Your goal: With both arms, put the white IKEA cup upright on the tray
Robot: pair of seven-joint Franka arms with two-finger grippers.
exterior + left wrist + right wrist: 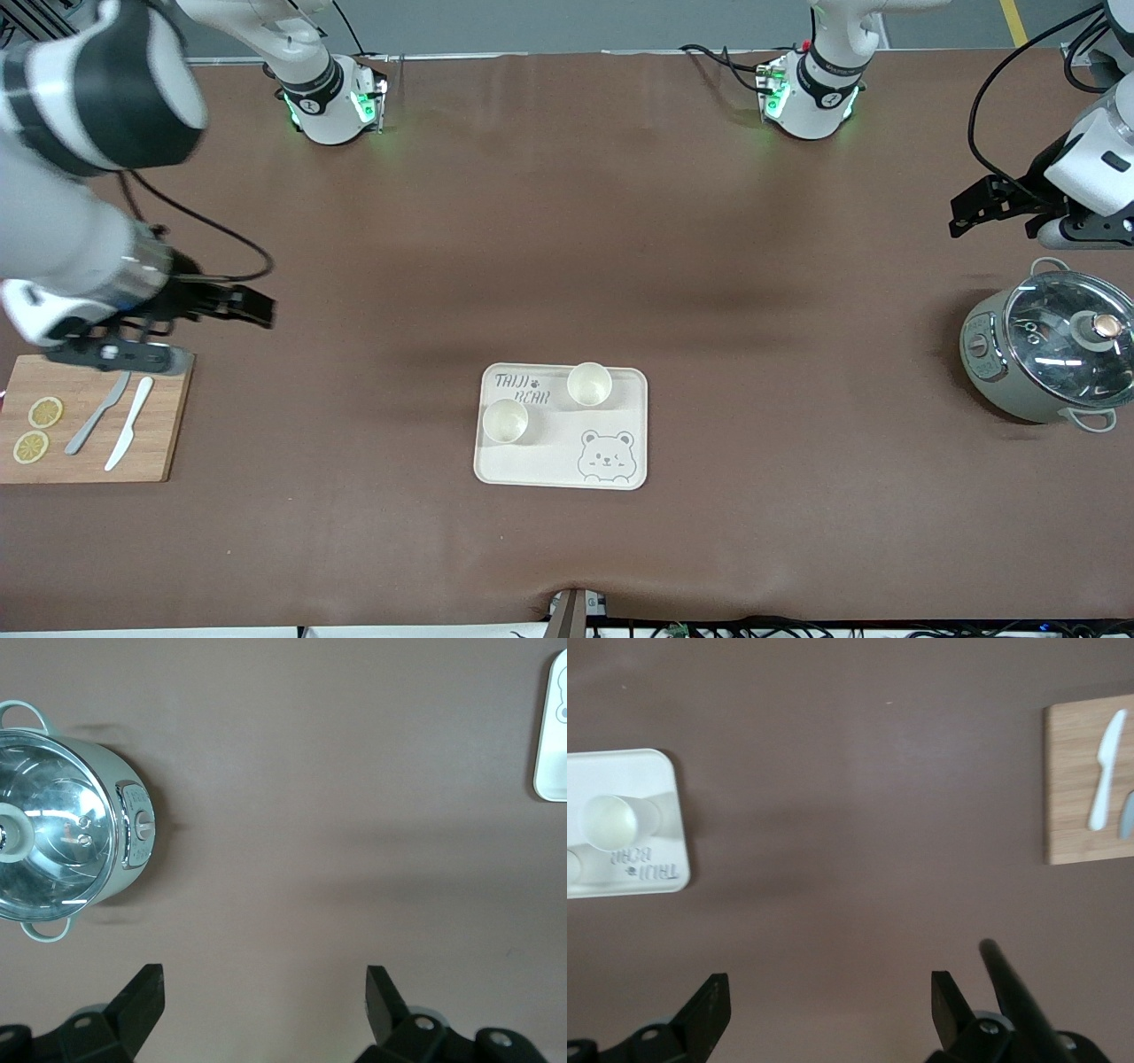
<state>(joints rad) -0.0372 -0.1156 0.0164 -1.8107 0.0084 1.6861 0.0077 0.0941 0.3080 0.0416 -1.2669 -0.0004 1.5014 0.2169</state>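
Standing upright on the tray (620,416), two white cups are occupying its half farther from the front camera: one cup (589,384) is sitting beside the grey lettering, and the other cup (505,421) is sitting slightly nearer the camera, toward the right arm's end. The tray is lying on the counter (567,266) near its middle, with the bear face at the corner nearer the camera.

The left claw (992,206) is hanging over bare counter at the left arm's end, well apart from the tray, with its fingers (142,997) spread wide and gripping nothing. A lidded pot (1050,353) is sitting on the counter close below it.

The right claw (239,304) is hanging over the counter at the right arm's end, also well apart from the tray, its fingers (709,1005) spread wide and holding nothing. A wooden cutting board (159,425) is lying nearby, carrying two knives (115,416) and two lemon slices (37,430).
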